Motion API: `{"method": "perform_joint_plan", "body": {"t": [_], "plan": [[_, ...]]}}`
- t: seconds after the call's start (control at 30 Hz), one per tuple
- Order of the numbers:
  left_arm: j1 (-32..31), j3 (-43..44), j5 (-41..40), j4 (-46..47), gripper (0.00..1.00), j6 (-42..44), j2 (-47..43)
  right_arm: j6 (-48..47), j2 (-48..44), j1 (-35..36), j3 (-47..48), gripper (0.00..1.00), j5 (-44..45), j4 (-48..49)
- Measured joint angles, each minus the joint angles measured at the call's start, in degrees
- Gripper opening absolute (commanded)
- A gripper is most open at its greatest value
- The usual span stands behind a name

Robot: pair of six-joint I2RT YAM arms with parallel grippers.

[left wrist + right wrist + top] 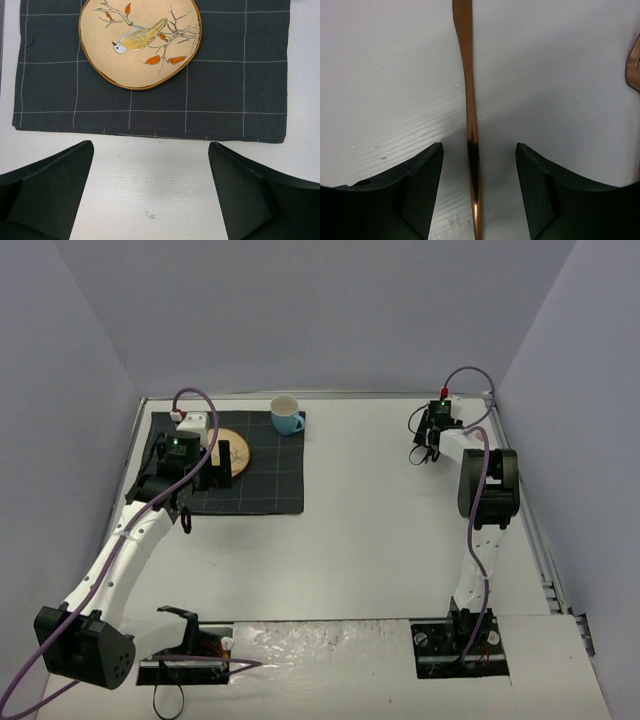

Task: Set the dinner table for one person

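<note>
Top view: the white table (380,540) with its thin metal rim fills the workspace, with grey walls on three sides.

A dark grid-lined placemat (270,480) lies flat at the far left of the table. A round tan plate (140,45) painted with a bird, bare twigs and orange leaves sits on the placemat, wholly inside its border. A light blue cup (286,415) stands upright at the placemat's far right corner, handle to the right, apart from the plate.

Left arm: it reaches from its base over the left side of the placemat. The left claw (151,145) is spread wide with nothing between the fingers. In the wrist view it hangs over bare table just beside the placemat's edge, with the plate beyond it.

Right arm: it is stretched to the far right of the table, well apart from the placemat. The right claw (479,145) sits low over the table, partly spread. Its two fingers stand on either side of a slim copper-coloured utensil handle (469,90) that lies on the table and runs straight away from the camera. A gap shows on both sides, so the fingers do not press the handle.

A second copper-coloured piece (635,65) shows at the right border of the wrist view. It is mostly cut off and is possibly a fork.
</note>
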Motion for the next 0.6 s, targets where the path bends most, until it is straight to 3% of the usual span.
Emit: {"method": "perform_joint_plan", "body": {"t": [0.23, 0.33, 0.47, 0.6], "plan": [[0.0, 0.0, -0.6, 0.1, 0.97, 0.4, 0.0, -0.2, 0.3, 0.0, 0.3, 0.34, 0.3, 0.0], [0.0, 0.0, -1.2, 0.1, 0.97, 0.7, 0.0, -0.3, 0.3, 0.0, 0.3, 0.22, 0.3, -0.1], [0.0, 0.0, -1.8, 0.1, 0.97, 0.8, 0.0, -0.3, 0.3, 0.0, 0.3, 0.0, 0.3, -0.1], [0.0, 0.0, -2.5, 0.1, 0.97, 0.9, 0.0, -0.5, 0.3, 0.0, 0.3, 0.0, 0.3, -0.2]]}}
